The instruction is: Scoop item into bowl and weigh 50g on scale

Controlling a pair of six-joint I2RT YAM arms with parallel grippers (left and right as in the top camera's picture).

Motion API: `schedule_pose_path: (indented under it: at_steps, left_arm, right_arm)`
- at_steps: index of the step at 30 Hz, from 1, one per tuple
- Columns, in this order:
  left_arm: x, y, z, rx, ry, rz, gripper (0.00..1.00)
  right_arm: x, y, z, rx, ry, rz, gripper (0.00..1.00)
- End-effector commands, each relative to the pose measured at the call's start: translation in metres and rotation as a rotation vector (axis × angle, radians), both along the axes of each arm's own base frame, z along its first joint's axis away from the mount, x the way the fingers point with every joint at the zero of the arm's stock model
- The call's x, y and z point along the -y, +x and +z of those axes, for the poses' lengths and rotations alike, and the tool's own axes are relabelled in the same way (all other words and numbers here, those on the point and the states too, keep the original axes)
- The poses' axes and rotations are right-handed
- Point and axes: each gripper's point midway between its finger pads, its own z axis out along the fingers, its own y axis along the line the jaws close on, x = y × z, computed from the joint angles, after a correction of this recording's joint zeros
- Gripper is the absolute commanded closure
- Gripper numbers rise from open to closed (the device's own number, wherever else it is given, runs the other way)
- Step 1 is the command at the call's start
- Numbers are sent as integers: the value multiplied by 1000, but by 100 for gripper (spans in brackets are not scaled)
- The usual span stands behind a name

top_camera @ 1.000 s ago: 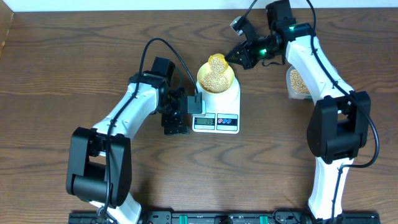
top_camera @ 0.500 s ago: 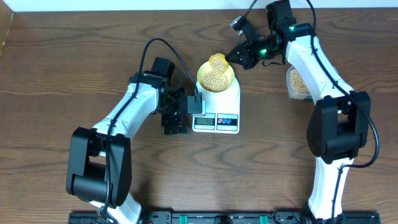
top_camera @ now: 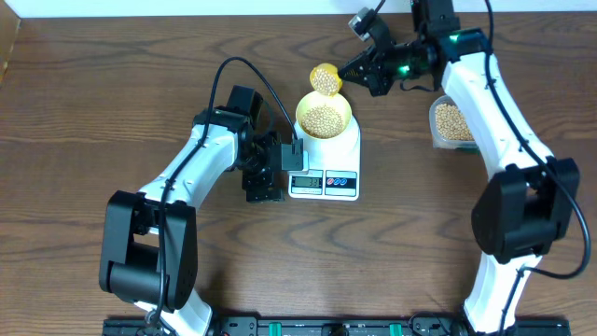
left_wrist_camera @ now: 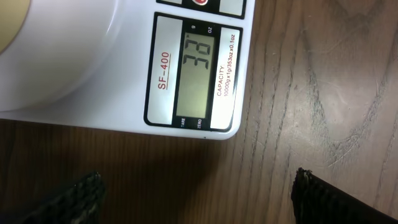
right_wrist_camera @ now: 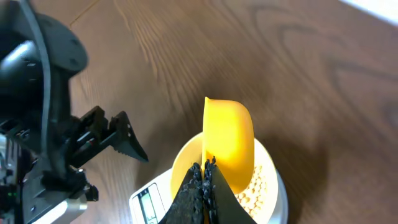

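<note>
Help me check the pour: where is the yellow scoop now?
In the overhead view the yellow scoop hangs in the shut right gripper, just beyond the far rim of the bowl on the scale.

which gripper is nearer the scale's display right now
Left. The left gripper is right beside the display, jaws open. The right gripper is farther off, past the bowl at the scale's far end, shut on a yellow scoop.

The white scale [left_wrist_camera: 93, 68] fills the upper left of the wooden table [left_wrist_camera: 323, 93], its grey display [left_wrist_camera: 198, 78] showing two digits beside an SF-400 label, a sliver of bowl [left_wrist_camera: 11, 28] on its platform, and below it the left gripper [left_wrist_camera: 199, 202] gapes wide, black fingertips [left_wrist_camera: 71, 198] in the bottom corners.
</note>
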Motion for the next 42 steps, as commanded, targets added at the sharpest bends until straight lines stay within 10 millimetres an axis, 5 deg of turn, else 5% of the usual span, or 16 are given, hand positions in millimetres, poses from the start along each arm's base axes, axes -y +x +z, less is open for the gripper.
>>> schedule_pose_path:
  at_steps: [1,42]
  left_arm:
    - [-2,-3,3,5,5,3,2]
    - [-2,-3,3,5,5,3,2]
  right_arm:
    - [-1,-4,14,91,-5,47,99]
    - [1,-10,5,112,-60,80,99]
